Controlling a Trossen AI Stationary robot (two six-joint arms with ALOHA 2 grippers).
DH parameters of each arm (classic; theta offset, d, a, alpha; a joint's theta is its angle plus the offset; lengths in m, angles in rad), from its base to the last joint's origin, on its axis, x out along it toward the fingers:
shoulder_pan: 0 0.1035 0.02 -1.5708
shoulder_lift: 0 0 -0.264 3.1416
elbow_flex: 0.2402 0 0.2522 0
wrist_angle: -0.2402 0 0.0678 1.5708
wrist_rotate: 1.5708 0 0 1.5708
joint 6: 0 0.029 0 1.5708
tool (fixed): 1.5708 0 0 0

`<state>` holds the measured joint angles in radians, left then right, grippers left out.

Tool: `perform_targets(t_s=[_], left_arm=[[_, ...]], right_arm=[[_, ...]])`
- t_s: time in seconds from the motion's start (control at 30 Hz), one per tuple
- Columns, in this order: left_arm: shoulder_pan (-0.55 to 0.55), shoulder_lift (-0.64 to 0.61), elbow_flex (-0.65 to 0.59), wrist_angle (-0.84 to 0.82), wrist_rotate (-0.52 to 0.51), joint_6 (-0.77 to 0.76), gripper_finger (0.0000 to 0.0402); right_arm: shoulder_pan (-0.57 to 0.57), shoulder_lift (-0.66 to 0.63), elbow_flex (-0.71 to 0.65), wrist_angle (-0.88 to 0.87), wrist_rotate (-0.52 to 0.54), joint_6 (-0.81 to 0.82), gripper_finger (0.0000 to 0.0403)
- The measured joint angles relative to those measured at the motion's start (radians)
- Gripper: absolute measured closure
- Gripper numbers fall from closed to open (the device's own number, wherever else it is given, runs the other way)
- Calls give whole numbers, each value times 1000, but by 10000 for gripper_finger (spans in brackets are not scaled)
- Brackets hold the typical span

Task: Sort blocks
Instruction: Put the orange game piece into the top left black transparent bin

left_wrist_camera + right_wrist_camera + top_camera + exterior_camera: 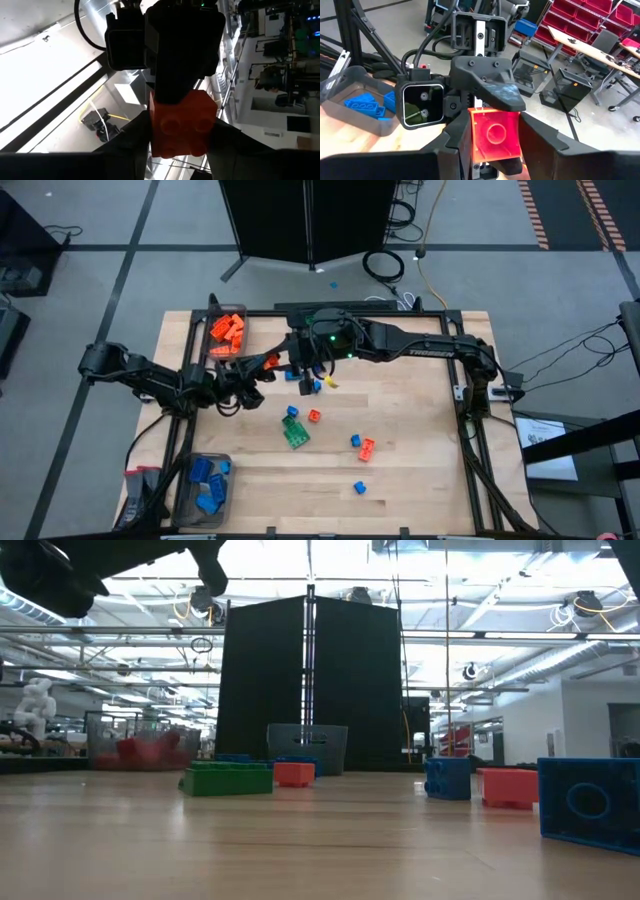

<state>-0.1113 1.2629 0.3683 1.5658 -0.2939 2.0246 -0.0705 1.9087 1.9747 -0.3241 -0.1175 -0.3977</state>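
The left gripper (268,366) and right gripper (296,366) meet above the table's (420,470) far half, a block (182,122) held between them. A bin of blocks (227,332) sits just behind the left gripper. Loose blocks (296,432) lie in front of both grippers. Another bin (205,485) stands well in front of the left gripper, at the table's near corner.

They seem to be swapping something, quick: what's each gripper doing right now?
Left gripper: closed on the orange block.
Right gripper: closed on the same block, mid-air.
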Motion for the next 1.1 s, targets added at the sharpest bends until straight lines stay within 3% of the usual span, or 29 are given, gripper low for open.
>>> perform_targets(t_s=[0.17, 0.37, 0.57, 0.73, 0.9, 1.1], left_arm=[[-4, 1, 0, -10, -51, -1, 254], [-6, 4, 0, -23, -101, -9, 254], [3, 2, -1, -6, -230, -108, 254], [63, 1, -1, -4, -440, -362, 254], [239, 1, -22, -3, -741, -635, 254], [480, 1, -111, -4, -814, -999, 254]], right_arm=[[-7, 0, 0, -27, 4, -3, 276], [-16, -13, 0, -93, 12, -19, 241], [-29, -61, 2, -191, 77, -24, 211], [-42, -98, 0, -285, 106, 4, 209], [-42, -136, 1, -382, 126, 64, 211], [-23, -142, 0, -503, 118, 136, 212]])
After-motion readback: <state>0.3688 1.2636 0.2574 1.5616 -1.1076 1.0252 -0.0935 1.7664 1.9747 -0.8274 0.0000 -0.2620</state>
